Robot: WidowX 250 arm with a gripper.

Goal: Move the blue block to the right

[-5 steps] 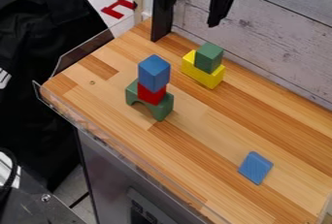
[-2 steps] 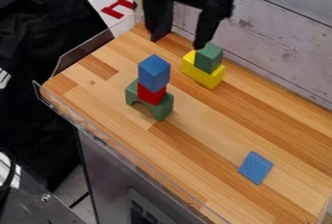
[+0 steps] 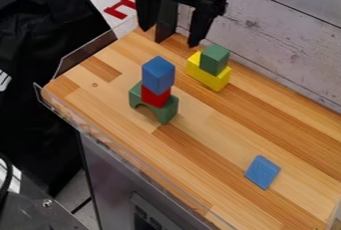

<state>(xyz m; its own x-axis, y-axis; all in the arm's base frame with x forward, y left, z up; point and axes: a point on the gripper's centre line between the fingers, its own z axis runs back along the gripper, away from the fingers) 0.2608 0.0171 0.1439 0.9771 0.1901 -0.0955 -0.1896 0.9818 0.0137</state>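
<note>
Now the black gripper (image 3: 169, 37), spread open and empty, has drifted from one to twelve o'clock of the blue cube (image 3: 158, 75) atop the red block (image 3: 155, 96), presumably lining up to grasp.

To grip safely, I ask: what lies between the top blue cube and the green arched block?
In the camera view, a red block separates cube and arch.

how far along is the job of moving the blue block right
If the stacked blue block is meant, nothing looks done: it sits on the red block. Nothing is in hand: the gripper hangs open and empty. Left: grasping it, moving it right, releasing it. The other blue piece already lies rightward.
</note>
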